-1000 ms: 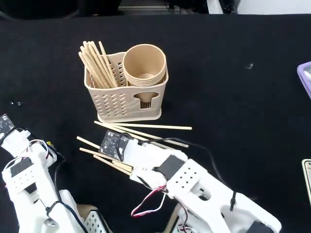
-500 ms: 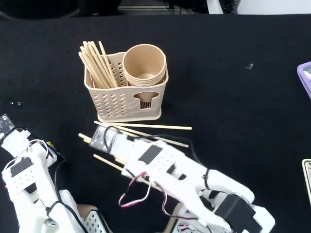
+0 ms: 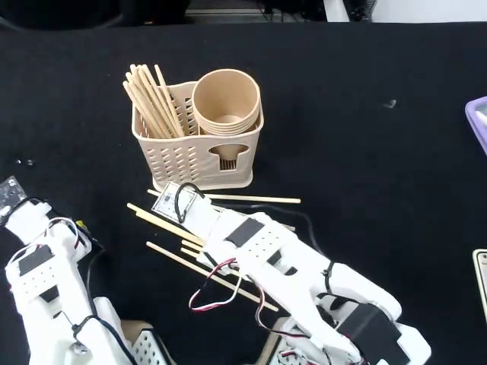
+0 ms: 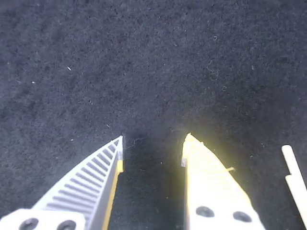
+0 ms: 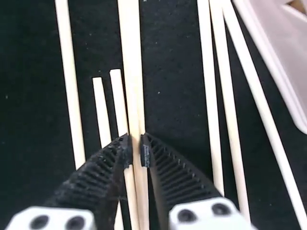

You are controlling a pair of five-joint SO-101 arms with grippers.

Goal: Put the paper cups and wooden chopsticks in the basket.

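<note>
left gripper [image 4: 153,140]: jaws parted wide, holding nothing, above the black table [image 4: 144,57]. basket [image 3: 190,163]: wooden chopsticks [image 3: 148,99] stand in its left compartment, stacked paper cups [image 3: 226,103] in its right. right gripper [image 5: 134,146]: jaws pinched on one chopstick [image 5: 130,57], among loose chopsticks [image 3: 259,199] lying just before the basket.

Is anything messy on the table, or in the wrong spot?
Yes. Several loose chopsticks lie scattered on the black table in front of the basket, pointing different ways, while the others stand bundled inside it. The right gripper is shut on one of them.
</note>
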